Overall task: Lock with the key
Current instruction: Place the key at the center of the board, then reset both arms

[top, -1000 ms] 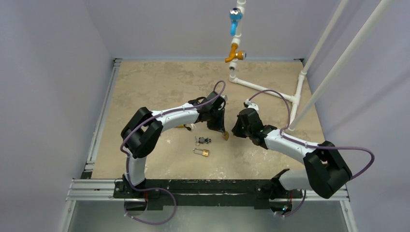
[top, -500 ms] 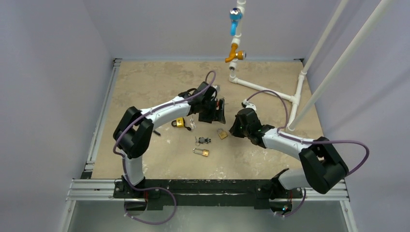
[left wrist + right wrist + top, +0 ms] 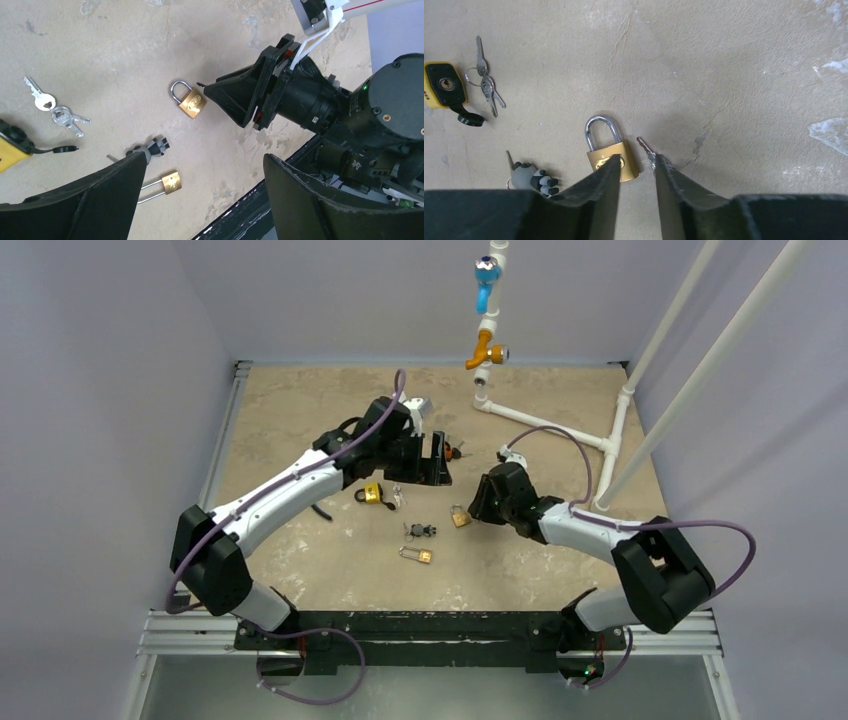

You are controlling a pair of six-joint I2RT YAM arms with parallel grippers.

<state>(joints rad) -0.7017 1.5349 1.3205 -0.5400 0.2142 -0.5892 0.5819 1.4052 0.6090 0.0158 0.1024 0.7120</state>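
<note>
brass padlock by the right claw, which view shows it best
Right wrist: the padlock is large and centred, shackle and body clear, lower edge behind the claw. Left wrist shows it smaller but whole; top external shows a tiny speck.

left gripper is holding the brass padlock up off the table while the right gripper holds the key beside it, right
No: the left gripper is open and empty. The brass padlock lies on the table, as the right wrist view shows, and the right gripper has let go of the key beside it.
</note>
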